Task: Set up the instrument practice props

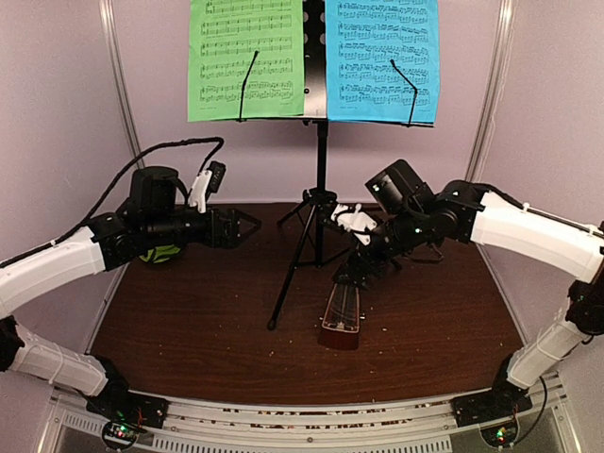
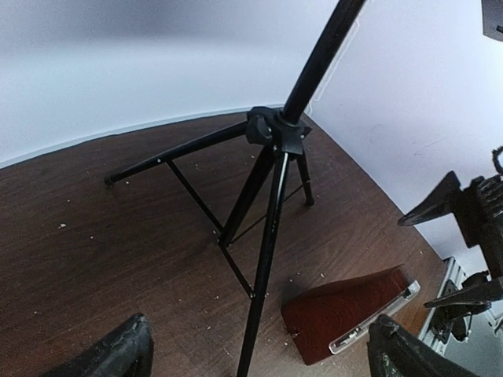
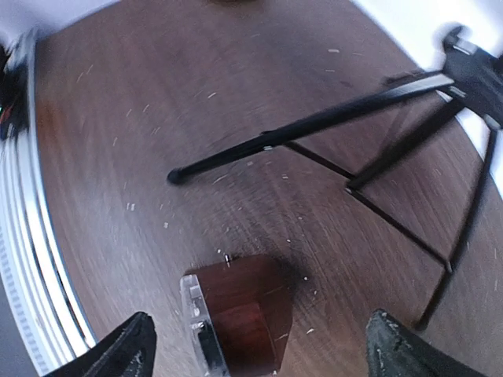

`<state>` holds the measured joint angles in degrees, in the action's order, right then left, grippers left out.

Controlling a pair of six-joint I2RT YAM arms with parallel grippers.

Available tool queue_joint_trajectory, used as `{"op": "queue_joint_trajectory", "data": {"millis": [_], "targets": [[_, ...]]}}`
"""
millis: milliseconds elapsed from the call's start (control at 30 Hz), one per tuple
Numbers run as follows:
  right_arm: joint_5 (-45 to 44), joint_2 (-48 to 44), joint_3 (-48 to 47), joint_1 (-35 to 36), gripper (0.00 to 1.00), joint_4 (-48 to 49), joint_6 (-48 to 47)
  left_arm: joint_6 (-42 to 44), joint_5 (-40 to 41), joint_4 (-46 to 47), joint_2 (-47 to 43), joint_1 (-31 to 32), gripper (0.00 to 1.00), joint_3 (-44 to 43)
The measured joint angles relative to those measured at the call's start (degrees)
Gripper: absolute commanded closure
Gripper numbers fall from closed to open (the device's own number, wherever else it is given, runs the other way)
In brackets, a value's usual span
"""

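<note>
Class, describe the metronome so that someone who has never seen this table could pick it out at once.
Start at the tall black music stand in the middle of the dark wooden table. Just in front of its tripod legs, nearer the arms, sits the metronome: the only reddish-brown, pyramid-shaped thing there, with a clear cover on one side.

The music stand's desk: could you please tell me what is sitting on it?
A green sheet left, a blue sheet right, each held by a thin black wire. Only the desk's punched middle strip shows; the sheets cover the rest.
</note>
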<state>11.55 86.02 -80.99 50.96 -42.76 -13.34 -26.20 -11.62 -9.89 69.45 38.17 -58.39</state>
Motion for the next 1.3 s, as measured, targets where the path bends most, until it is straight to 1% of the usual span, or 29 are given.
{"op": "queue_joint_trajectory", "data": {"millis": [67,200,267,367,467,667,733,767,867,1067,1167,1300], "targets": [[-5.6,-3.2,2.3,1.7,0.0,1.8,8.0,-0.3,1.6,0.2,-0.3,0.0,0.02,0.2],[-18.1,-11.0,6.1,4.5,0.0,4.6,28.9,-1.4,5.7,1.2,-1.0,-0.2,0.02,1.2],[-22.6,-12.5,6.2,4.6,0.0,4.8,37.5,-1.8,7.3,1.3,-1.1,-0.2,0.02,1.6],[-26.9,-10.5,3.9,4.6,0.0,2.7,47.7,-2.3,9.2,1.3,-1.1,-0.3,0.02,1.9],[-29.2,-4.6,-0.2,5.2,0.0,-0.6,55.7,-2.6,10.6,1.3,-1.2,-0.3,0.02,1.9],[-30.8,4.3,-4.9,8.2,0.0,-5.5,64.7,-2.6,12.2,0.8,-1.5,-0.3,0.02,1.9],[-31.6,8.5,-9.2,9.2,0.0,-9.5,67.9,-2.6,13.0,0.3,-1.8,-0.3,0.02,1.9],[-31.7,9.0,-9.9,9.5,0.0,-9.9,68.3,-2.6,13.3,-0.1,-2.1,-0.3,0.02,2.0],[-32.4,13.5,-14.7,10.3,0.03,-14.6,71.0,-2.6,14.1,-1.0,-3.2,-0.3,0.02,2.6],[-32.4,16.7,-15.3,10.6,0.08,-19.5,75.1,-2.4,15.1,-2.1,-4.3,-0.3,0.02,3.0],[-32.5,17.0,-14.6,10.7,0.15,-20.8,76.8,-2.2,15.5,-2.2,-4.5,-0.3,0.02,3.2],[-32.6,16.9,-11.9,10.7,0.31,-20.3,78.7,-2.2,15.5,-2.3,-4.7,-0.3,0.02,3.7]]}}
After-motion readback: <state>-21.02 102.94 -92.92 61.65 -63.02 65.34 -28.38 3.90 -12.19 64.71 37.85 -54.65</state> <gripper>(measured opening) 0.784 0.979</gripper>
